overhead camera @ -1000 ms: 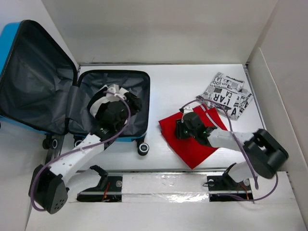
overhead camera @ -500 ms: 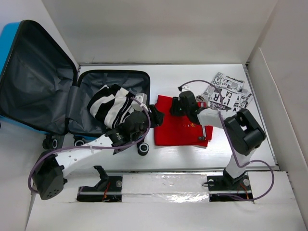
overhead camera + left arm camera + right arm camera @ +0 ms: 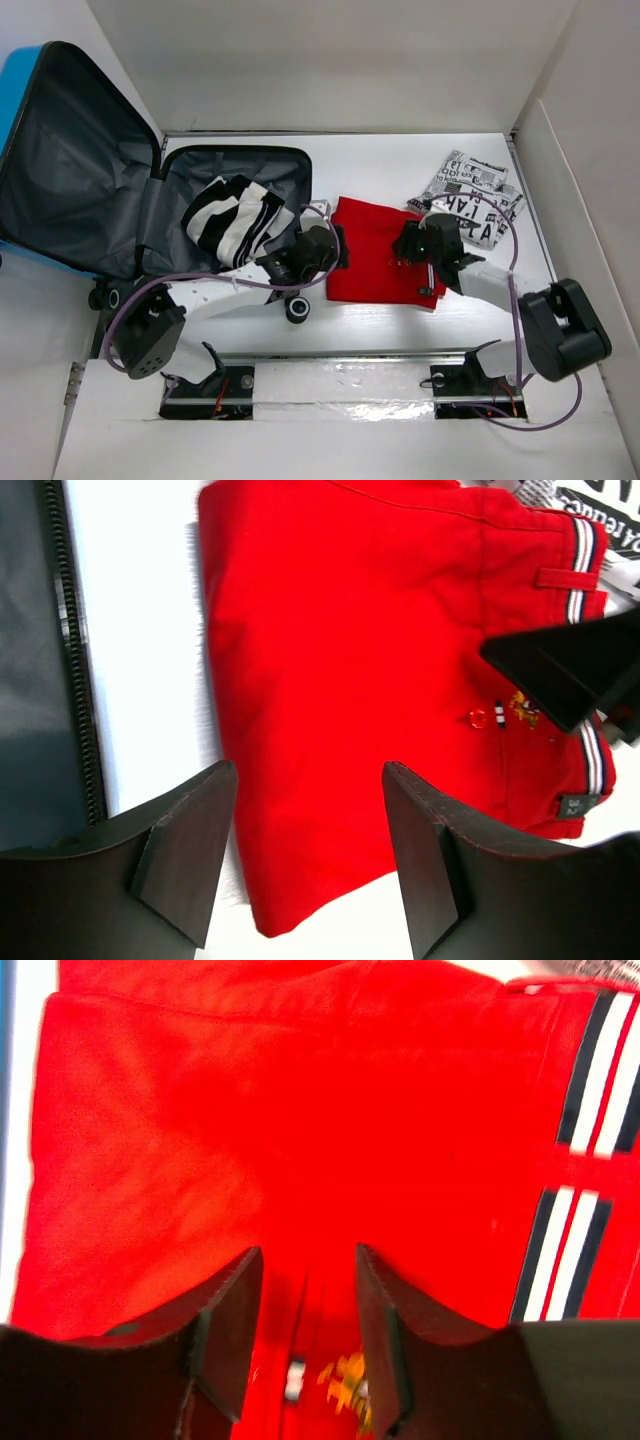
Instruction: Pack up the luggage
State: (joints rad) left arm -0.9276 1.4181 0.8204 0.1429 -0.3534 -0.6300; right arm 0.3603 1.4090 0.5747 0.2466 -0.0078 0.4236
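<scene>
The blue luggage (image 3: 22, 85) lies open at the left, its grey-lined lid raised. A black-and-white striped garment (image 3: 232, 218) lies in its base. A folded red garment (image 3: 372, 268) lies on the table right of the luggage. My left gripper (image 3: 335, 245) is open at the red garment's left edge; in the left wrist view the gripper (image 3: 308, 775) straddles the near corner of the red garment (image 3: 360, 660). My right gripper (image 3: 406, 245) is open low over the garment's right part; in the right wrist view the gripper (image 3: 307, 1255) has the red garment (image 3: 200, 1130) under it.
A folded newspaper-print garment (image 3: 470, 195) lies at the back right, touching the red one. The luggage's wheel (image 3: 297, 309) and zipper rim (image 3: 70, 630) are close to my left gripper. White walls enclose the table.
My left arm left the striped garment in the luggage and swung right to the red garment's left edge. The red garment was turned and straightened, and my right gripper shifted over its right part.
</scene>
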